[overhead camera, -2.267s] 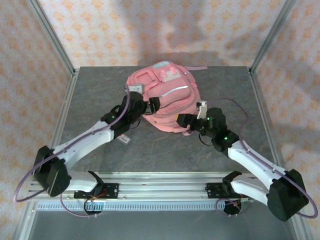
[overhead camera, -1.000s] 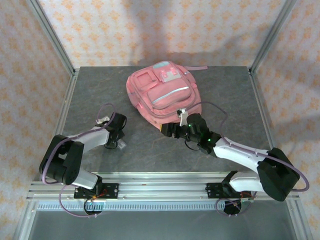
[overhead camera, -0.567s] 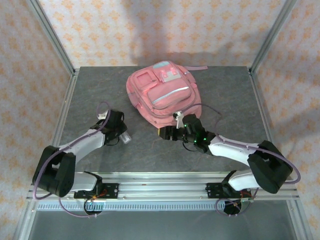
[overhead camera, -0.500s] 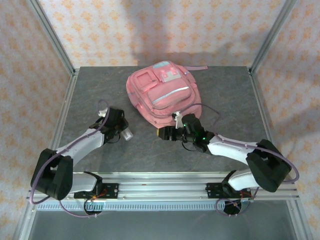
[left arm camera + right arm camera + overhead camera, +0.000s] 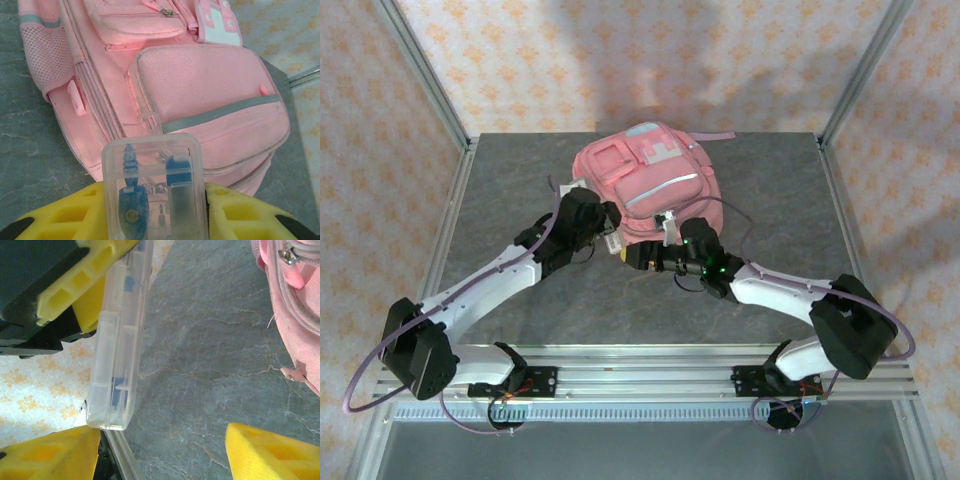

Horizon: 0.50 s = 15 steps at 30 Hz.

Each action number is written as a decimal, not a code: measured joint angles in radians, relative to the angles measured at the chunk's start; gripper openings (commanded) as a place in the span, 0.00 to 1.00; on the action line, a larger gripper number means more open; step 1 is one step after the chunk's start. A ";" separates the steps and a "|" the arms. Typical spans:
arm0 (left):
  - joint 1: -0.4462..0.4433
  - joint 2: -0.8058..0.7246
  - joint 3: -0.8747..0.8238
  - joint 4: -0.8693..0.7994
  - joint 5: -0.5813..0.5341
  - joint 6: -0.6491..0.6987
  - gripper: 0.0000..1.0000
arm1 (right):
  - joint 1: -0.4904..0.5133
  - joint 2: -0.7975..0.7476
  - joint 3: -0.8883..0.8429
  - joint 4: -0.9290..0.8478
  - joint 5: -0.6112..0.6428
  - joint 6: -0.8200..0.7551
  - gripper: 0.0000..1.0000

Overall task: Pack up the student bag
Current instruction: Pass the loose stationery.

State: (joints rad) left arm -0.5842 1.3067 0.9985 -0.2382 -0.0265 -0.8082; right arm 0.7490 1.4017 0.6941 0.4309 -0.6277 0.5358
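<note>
One clear case (image 5: 152,185) clamped in left pincer (image 5: 152,216).

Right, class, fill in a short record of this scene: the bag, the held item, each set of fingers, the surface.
bag: pink fabric backpack, lying flat, pockets facing up
held item: clear plastic case with blue pieces inside
left fingers: yellow, shut on the case, near the backpack's lower edge
right fingers: yellow, open, holding nothing
surface: grey stone-look table
</note>
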 measured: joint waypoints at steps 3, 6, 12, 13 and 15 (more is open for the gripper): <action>-0.014 0.021 0.002 0.000 -0.016 -0.001 0.34 | 0.002 0.004 0.000 0.000 0.004 0.016 0.64; -0.025 0.037 0.005 -0.001 -0.032 -0.001 0.34 | 0.005 0.014 0.000 0.004 0.005 0.030 0.63; -0.064 0.060 0.014 -0.017 -0.030 0.000 0.34 | 0.005 0.007 -0.001 0.019 0.037 0.039 0.67; -0.064 0.060 0.015 -0.017 -0.031 0.000 0.34 | 0.005 -0.002 -0.002 0.019 0.043 0.039 0.67; -0.063 0.060 0.016 -0.018 -0.033 0.002 0.34 | 0.005 -0.028 -0.002 0.018 0.058 0.039 0.65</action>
State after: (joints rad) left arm -0.6472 1.3663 1.0149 -0.2558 -0.0597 -0.8062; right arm 0.7540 1.3739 0.6918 0.4484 -0.5694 0.5747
